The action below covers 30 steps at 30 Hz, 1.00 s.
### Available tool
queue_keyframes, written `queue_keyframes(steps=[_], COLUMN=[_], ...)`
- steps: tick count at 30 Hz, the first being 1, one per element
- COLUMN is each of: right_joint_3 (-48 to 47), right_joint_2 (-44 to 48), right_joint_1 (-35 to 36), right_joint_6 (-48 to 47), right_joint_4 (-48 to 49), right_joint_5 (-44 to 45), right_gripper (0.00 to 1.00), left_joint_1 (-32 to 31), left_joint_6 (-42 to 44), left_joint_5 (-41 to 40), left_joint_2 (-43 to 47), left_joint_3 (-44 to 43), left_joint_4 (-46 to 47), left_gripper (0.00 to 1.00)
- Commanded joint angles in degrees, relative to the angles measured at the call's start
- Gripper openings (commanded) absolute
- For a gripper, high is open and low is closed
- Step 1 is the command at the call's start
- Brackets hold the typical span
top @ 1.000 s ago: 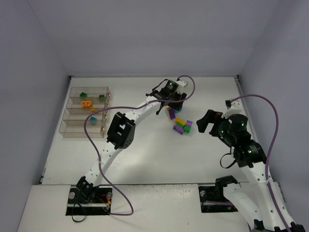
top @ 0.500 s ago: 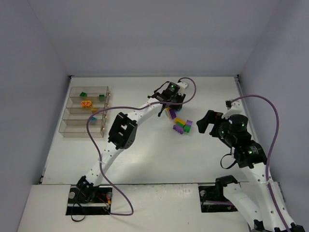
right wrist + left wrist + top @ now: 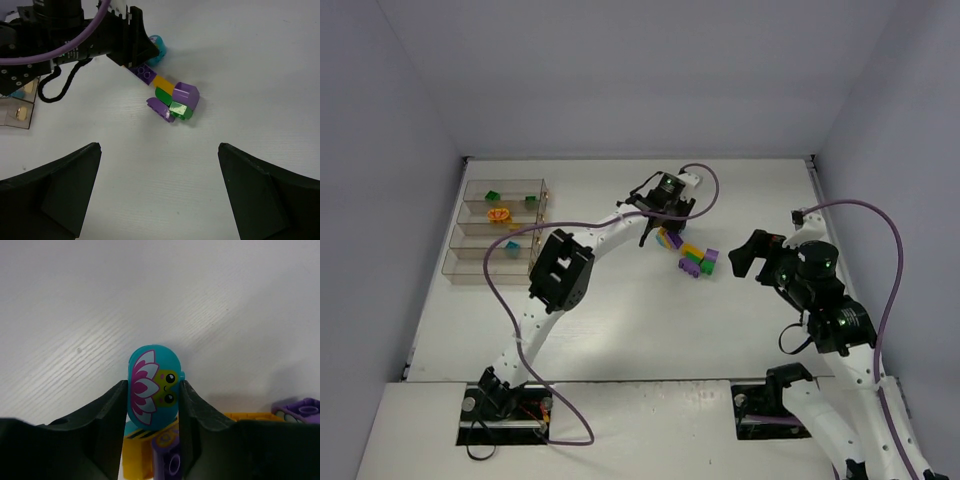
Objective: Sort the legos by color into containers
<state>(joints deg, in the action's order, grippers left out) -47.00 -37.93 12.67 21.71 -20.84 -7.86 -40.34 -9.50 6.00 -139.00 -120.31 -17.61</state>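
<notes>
My left gripper [image 3: 152, 407] is shut on a rounded teal lego [image 3: 152, 385] printed with a pink flower and a green face; both fingers press its sides. A yellow brick [image 3: 134, 452] and a purple brick [image 3: 170, 460] lie just under it. From above, the left gripper [image 3: 665, 228] is at the far left end of the small pile of legos [image 3: 693, 260]. The pile [image 3: 172, 97] holds purple, yellow and green bricks. My right gripper [image 3: 159, 147] hangs open to the right of the pile with nothing in it, also seen from above [image 3: 745, 255]. The clear containers [image 3: 470, 255] stand at the left.
The containers hold green bricks [image 3: 492, 196], an orange piece [image 3: 498, 214] and a teal one [image 3: 511, 245]. The left arm's cable [image 3: 500, 270] loops over the table between the containers and the pile. Grey walls close in the table on three sides.
The left gripper has shut on the rounded teal lego at the pile's far end. The left arm's elbow has swung a little to the left. The right gripper stays open.
</notes>
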Motion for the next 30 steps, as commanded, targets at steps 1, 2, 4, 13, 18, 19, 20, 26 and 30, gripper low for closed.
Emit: queue_keyframes(steps=[1,2,4,13,18,19,20,26,30], right_joint_3=[0.16,0.24,0.42,0.33,1.04,1.21,1.3,2.27,2.44], right_joint_2=[0.49,0.4,0.4,0.14,-0.56,-0.65,-0.65,-0.65,-0.3], right_joint_1=[-0.45,-0.45,-0.36,-0.36,-0.45,-0.36,-0.45,-0.36,-0.36], right_joint_6=[1.05,1.14,1.14,0.7,0.52,0.43,0.35,-0.01,-0.01], right_joint_4=[2.65,2.56,2.56,2.65,3.0,3.09,3.26,3.88,3.97], right_joint_5=[-0.49,-0.58,-0.84,-1.11,-1.28,-1.37,-1.28,-0.93,-0.84], right_gripper=[1.0,1.0,1.0,1.0,1.0,1.0,1.0,1.0,1.0], left_joint_1=[1.39,1.84,2.8,10.71,21.86,23.62,25.46,37.86,44.02], left_joint_6=[0.53,0.62,0.62,-6.12,-17.28,-18.61,-19.85,-27.76,-31.27], left_joint_5=[-5.46,-6.95,-8.1,-18.82,-23.31,-23.31,-23.4,-23.14,-22.53], left_joint_2=[14.25,15.76,18.66,36.49,46.51,47.84,49.25,54.97,55.33], left_joint_3=[2.62,3.67,7.52,27.37,37.06,38.73,41.62,47.35,49.12], left_joint_4=[7.84,8.46,10.56,7.68,0.21,-0.23,-0.58,-6.38,-6.57], left_gripper=[0.05,0.05,0.05,0.06,0.06,0.06,0.06,0.06,0.07])
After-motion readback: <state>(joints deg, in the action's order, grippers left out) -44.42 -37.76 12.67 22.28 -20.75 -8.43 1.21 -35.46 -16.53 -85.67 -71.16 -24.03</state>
